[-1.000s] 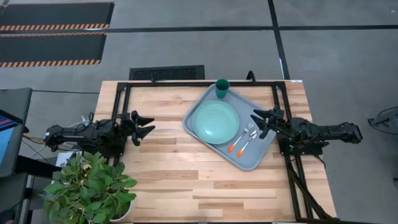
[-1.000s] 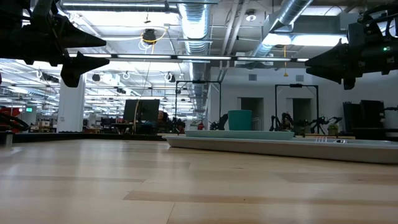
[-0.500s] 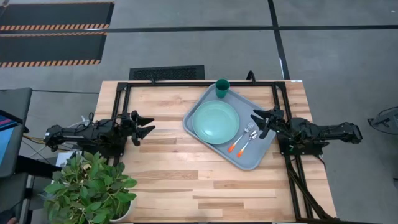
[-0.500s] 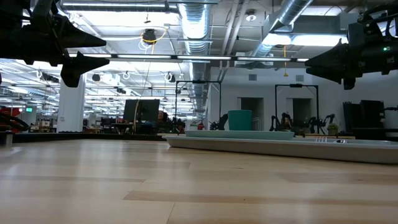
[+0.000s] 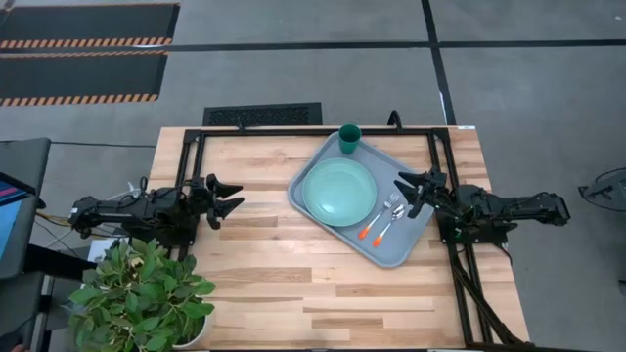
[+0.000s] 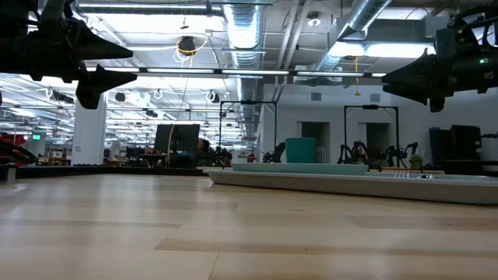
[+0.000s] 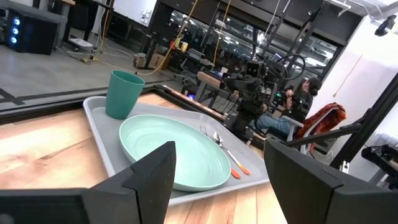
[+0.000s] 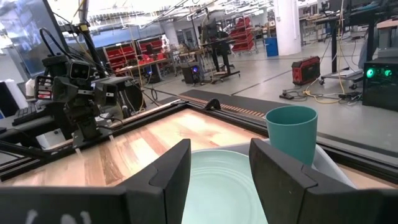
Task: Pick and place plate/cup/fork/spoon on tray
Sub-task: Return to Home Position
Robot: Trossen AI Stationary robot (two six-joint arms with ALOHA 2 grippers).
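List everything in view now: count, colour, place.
tray: one, blue-grey, right half of table
plate: one, mint green, on tray
cup: one, dark green, in tray's corner
fork: one, orange handle, on tray beside plate
spoon: one, orange handle, beside fork
plant: one, green, table corner beside left arm
table: one, light wood
person: one, seated beyond table
left hand: one, black, open, over table's left
right hand: one, black, open, over tray's right edge

The right gripper [image 8: 219,151] is hanging with its two dark fingers spread apart, gripping nothing. Between them the pale mint-green plate [image 8: 221,186] is lying on the tray [image 8: 328,169]. The green cup [image 8: 292,134] is standing upright just beside the plate. Across the wooden table [image 8: 146,143], the left arm [image 8: 81,102] is sitting well apart.
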